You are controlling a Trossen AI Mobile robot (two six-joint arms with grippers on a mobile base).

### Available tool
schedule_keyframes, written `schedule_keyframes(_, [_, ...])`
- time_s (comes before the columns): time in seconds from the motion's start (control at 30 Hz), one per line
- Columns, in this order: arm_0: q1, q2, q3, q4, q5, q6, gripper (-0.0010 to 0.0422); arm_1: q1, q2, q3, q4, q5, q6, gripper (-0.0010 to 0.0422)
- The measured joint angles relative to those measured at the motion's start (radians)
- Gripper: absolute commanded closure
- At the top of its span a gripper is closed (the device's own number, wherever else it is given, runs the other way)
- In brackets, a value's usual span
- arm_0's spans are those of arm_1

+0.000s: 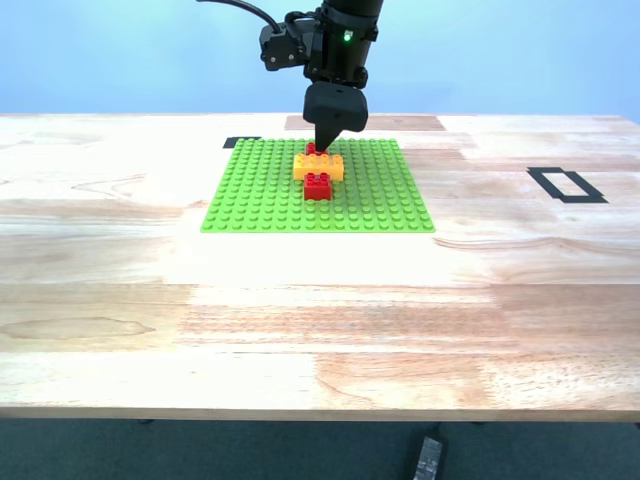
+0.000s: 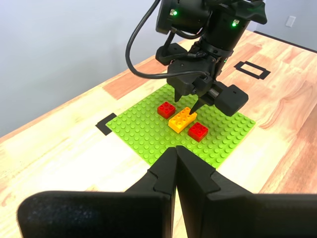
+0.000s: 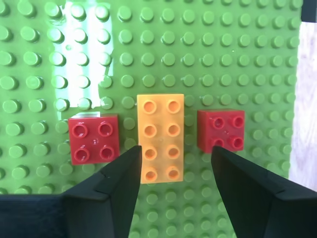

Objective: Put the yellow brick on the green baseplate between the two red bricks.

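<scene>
The yellow brick [image 1: 318, 166] sits studs-up on the green baseplate [image 1: 260, 190], between the two red bricks, one nearer [image 1: 318, 186] and one farther [image 1: 311, 149] that is partly hidden by the arm. My second gripper [image 1: 325, 145] hangs over the yellow brick [image 3: 160, 138], open, with one finger [image 3: 119, 178] on each side of the brick's end and nothing held. The red bricks [image 3: 94, 139] [image 3: 221, 130] flank it with small gaps. My first gripper [image 2: 176, 168] is shut and empty, away from the baseplate [image 2: 143, 134], looking at the second gripper [image 2: 195, 106].
A black tape rectangle [image 1: 566, 185] lies on the wooden table at the exterior view's right. A small black tape mark [image 1: 242, 142] sits at the baseplate's far corner. A dark object [image 1: 428, 458] lies on the floor below the table's front edge.
</scene>
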Motion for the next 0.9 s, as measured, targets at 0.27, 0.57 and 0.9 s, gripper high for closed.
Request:
schedule_keyframes(0.27, [0.0,0.0,0.0,0.001,0.0,0.0,0.0413,0.0,0.005,-0.003,0.005,-0.002,0.015,0.0356])
schedule_keyframes(0.57, [0.001,0.0,0.0,0.003,0.0,0.0,0.0413,0.002,0.034,-0.006,0.006,-0.009,0.021,0.0408])
schedule_keyframes(0.9, [0.001,0.0,0.0,0.003,0.0,0.0,0.0413,0.002,0.066,0.0,0.021,-0.011,0.022,0.0409])
